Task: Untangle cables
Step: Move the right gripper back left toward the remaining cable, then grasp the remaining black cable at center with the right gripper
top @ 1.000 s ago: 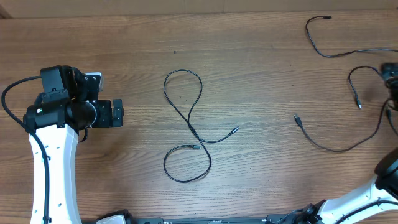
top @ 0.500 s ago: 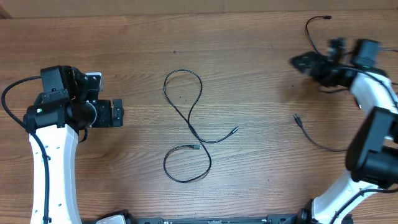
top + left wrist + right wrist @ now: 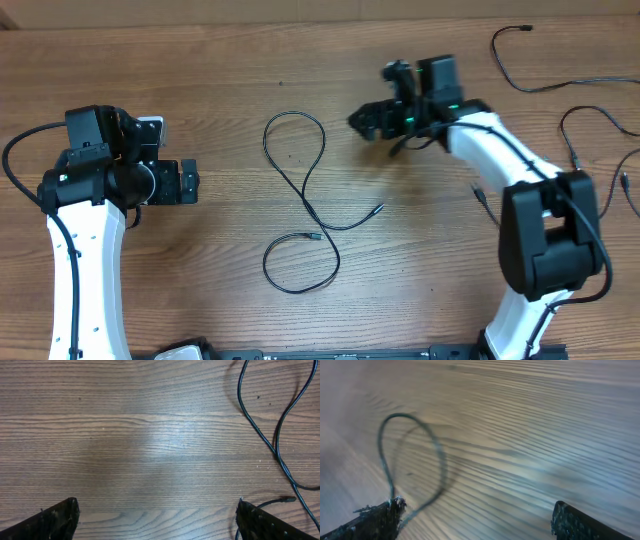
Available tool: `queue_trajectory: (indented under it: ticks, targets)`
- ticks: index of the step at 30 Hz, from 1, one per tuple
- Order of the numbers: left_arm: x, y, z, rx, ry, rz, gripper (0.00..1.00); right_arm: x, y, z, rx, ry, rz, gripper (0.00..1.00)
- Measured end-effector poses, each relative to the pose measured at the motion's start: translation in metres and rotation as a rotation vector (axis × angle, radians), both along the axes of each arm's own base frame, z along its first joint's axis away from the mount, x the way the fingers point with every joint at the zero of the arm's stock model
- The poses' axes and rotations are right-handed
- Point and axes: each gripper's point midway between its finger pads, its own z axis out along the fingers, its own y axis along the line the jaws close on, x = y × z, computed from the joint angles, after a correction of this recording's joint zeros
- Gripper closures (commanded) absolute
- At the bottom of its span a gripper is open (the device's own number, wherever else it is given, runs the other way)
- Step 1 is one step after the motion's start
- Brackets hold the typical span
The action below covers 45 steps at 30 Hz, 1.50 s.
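Looped black cable (image 3: 300,205) at centre, right gripper (image 3: 362,121) near its upper loop, left gripper (image 3: 189,182) well apart, more cables (image 3: 540,88) far right

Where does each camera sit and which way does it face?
Overhead: above the table, looking straight down; left arm, left tool, right arm, right tool.
Left wrist: on left arm, facing down at wood; own fingers at bottom corners.
Right wrist: on right arm, slanting across wood; own fingers at bottom corners.
Shared: looped cable, all three.

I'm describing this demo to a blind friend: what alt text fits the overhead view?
A thin black cable lies in a loose figure-eight on a wooden table. The right pincer hovers open near its upper right; the left pincer sits open at far left. More cables lie top right.
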Motion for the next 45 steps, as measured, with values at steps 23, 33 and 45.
queue_trajectory:
  ticks: [23, 33, 45]
  targets:
    - [0.000, 0.000, 0.000, 0.000, 0.000, 0.000, 0.00, 0.005, 0.068, -0.054, -0.061, -0.102, 0.094, 0.02]
    - [0.000, 0.000, 0.000, 0.000, 0.000, 0.000, 0.00, 0.001, 0.098, -0.052, -0.038, -0.164, 0.147, 0.15]
    - [0.000, 0.000, 0.000, 0.000, 0.000, 0.000, 0.00, -0.002, 0.110, -0.057, -0.033, -0.181, 0.169, 0.56]
